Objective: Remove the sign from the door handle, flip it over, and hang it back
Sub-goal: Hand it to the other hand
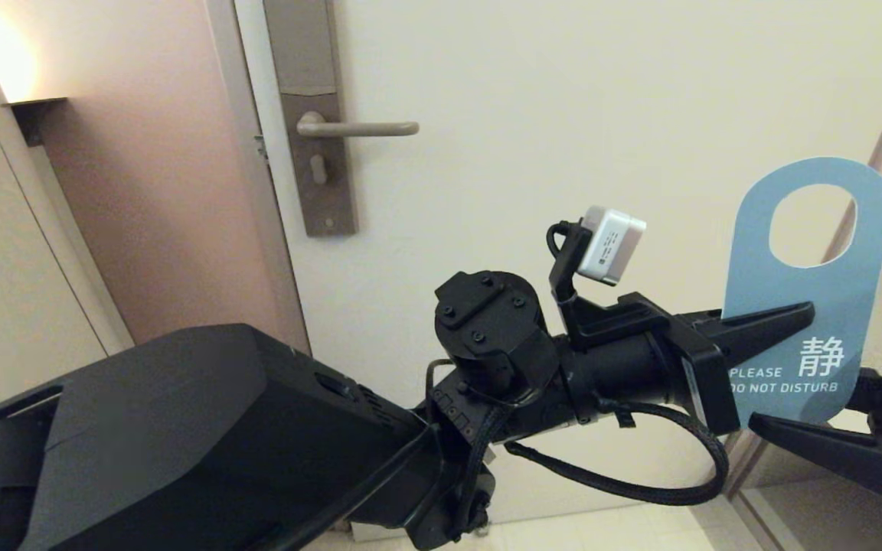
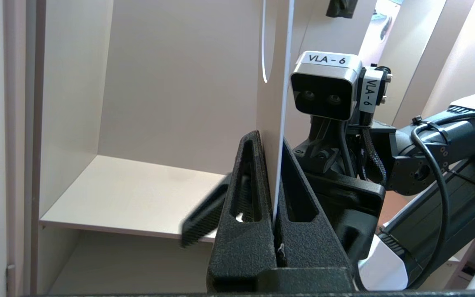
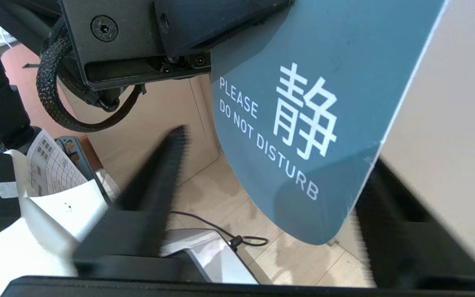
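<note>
Left tool level, clamping sign upright | right tool open, straddling its bottom

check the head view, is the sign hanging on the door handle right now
No, the door handle is bare, and the sign is held off to its right in the left claw.

Pale tile floor w/ thin black cable & white base on it
</note>
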You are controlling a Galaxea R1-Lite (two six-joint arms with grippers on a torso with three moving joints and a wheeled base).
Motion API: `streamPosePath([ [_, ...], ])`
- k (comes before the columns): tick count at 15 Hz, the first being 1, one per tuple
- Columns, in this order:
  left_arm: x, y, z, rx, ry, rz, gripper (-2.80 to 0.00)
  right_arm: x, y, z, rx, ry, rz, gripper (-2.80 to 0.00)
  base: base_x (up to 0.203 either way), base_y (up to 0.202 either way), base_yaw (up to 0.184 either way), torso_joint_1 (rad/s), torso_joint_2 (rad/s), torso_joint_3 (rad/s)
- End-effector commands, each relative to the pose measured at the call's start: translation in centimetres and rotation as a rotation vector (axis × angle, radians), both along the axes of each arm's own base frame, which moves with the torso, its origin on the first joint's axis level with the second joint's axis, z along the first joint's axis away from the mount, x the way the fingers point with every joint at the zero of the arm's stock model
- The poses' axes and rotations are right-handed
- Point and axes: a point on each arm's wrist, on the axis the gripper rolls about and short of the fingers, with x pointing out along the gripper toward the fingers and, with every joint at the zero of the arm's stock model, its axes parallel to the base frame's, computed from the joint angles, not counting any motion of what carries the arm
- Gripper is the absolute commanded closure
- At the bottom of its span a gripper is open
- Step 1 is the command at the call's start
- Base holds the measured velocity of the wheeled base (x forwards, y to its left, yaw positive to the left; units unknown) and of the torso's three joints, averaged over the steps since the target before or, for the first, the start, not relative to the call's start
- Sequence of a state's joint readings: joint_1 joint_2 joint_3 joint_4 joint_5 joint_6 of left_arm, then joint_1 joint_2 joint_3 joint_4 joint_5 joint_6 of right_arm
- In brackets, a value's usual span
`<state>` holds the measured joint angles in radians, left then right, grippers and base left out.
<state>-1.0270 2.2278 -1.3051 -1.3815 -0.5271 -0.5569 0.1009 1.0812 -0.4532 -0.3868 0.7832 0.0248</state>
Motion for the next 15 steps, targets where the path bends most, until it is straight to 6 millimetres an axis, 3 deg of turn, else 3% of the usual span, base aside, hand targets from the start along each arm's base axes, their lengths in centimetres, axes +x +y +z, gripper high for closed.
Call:
streamPosePath([
  [1,-0.1,0.1,0.2,-0.008,-0.004,-0.004,0.0,0.0,0.0,0.1,0.002,-0.005,0.006,0.0,0.0,0.0,0.0,0.0,0.0,0.0],
  [10,-1.9,0.8,-0.6,-0.001,-0.004,-0.033,0.0,-0.4,0.0,-0.4,0.0,0.006,0.004,0.0,0.0,0.0,0.0,0.0,0.0,0.0],
  [15,-2.0,0.8,-0.6,0.0,-0.005,-0.033,0.0,-0.4,0.0,-0.4,-0.001,0.006,0.004,0.0,0.0,0.0,0.0,0.0,0.0,0.0],
])
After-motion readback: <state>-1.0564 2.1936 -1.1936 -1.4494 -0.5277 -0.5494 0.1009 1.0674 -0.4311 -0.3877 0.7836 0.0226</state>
